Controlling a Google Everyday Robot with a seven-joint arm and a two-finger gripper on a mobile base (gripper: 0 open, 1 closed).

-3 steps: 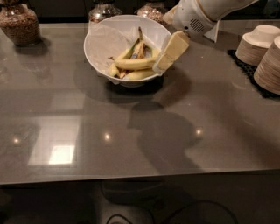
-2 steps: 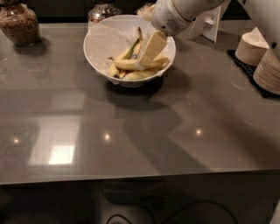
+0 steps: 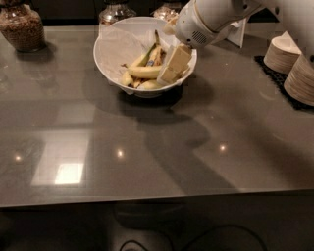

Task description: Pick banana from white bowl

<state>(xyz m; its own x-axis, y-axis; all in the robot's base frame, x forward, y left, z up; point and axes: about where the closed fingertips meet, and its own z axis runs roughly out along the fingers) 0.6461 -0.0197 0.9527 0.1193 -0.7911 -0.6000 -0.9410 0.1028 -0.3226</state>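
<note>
The white bowl (image 3: 112, 51) stands at the back middle of the grey table, lined with white paper. Several bananas lie in it. The longest pale-yellow banana (image 3: 143, 72) lies across the middle of the pile; a smaller banana with a blue sticker (image 3: 152, 58) leans behind it. My gripper (image 3: 170, 68) reaches down from the upper right into the right side of the bowl. Its cream-coloured fingers (image 3: 176, 60) sit at the right end of the banana pile, close to the long banana.
A glass jar of brown nuts (image 3: 20, 27) stands at the back left. Two more jars (image 3: 114, 11) stand behind the bowl. Stacks of beige paper bowls (image 3: 294, 68) sit on a black mat at the right. A white card stand (image 3: 239, 33) is behind the arm.
My gripper has moved left and down, from above the bowl's right rim into the bowl, to the bananas. The bananas have not moved.
</note>
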